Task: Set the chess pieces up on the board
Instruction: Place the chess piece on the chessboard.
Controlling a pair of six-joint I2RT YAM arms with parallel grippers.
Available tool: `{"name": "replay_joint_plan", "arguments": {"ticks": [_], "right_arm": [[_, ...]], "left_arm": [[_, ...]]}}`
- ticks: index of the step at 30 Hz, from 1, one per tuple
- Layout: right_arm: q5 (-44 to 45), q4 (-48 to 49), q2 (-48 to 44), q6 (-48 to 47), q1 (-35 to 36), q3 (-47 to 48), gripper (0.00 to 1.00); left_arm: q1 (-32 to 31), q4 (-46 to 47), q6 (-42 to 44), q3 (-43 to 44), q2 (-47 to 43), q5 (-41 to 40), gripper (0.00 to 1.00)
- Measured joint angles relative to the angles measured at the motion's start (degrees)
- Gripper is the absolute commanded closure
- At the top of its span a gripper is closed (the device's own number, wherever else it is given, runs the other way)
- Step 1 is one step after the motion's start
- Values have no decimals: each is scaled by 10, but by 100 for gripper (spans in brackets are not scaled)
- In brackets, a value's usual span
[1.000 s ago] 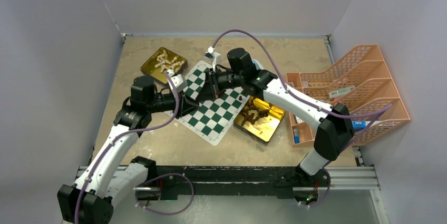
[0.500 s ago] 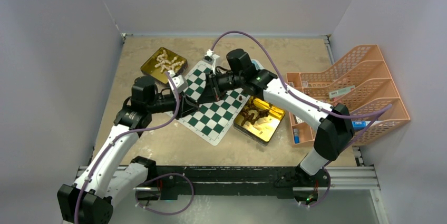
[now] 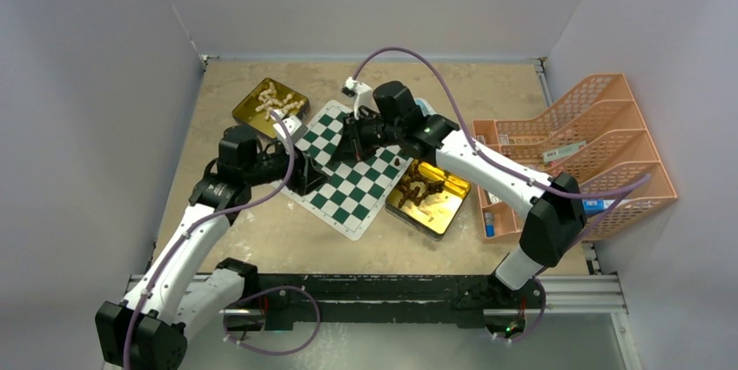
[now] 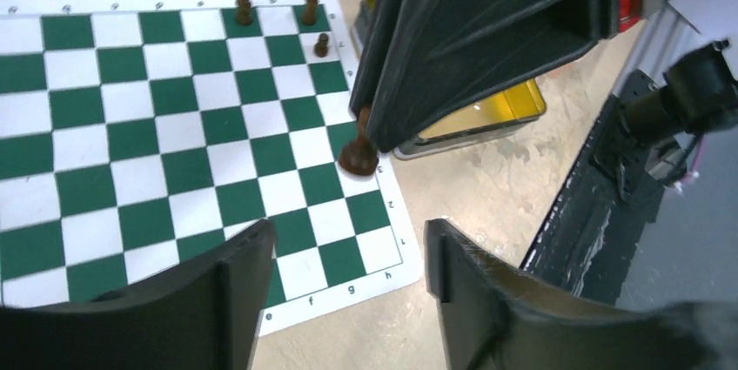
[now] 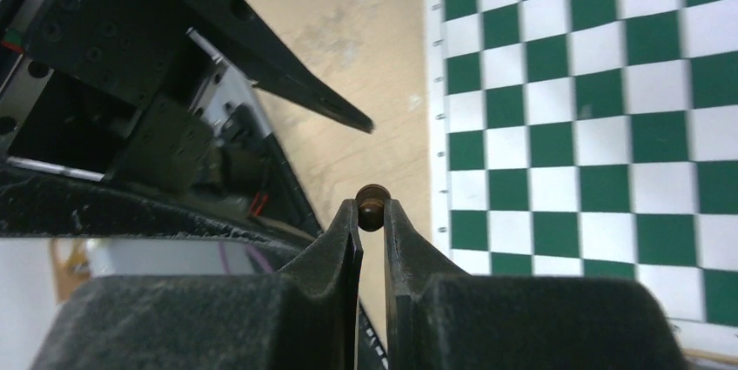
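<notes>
Our left gripper (image 4: 348,239) has opened up since a moment ago, and in the top view more of the board (image 3: 344,198) now shows between our two grippers. Its jaws stand apart with nothing between them. Our right gripper (image 5: 372,215) is pinched tight on one dark brown chess piece (image 5: 372,203), held by its head. In the left wrist view that piece hangs in the middle of the frame, over the right edge of the board. It does not touch the board. Three more dark pieces (image 4: 310,10) stand near the top edge. We think we are putting this piece on its square. Next we must lower it straight, keep it upright, then let go softly.
</notes>
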Motion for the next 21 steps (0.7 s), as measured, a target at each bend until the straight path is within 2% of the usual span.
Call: {"name": "replay_joint_plan", "arguments": {"ticks": [2,5,14,21], "right_arm": [[52,-4,-7,0,0,0,97],[122,-5,-21,0,0,0,96],[310,0,-29,-5,0,-2,94],[400,-6,40,-9,0,-2,94]], "left_arm": [[0,-3,-22,0,3,-25,12],[0,-8,-57,0,4,-58,1],[0,-43,-117,23,21,-196,0],[0,-67,-123,46,-5,-249,1]]}}
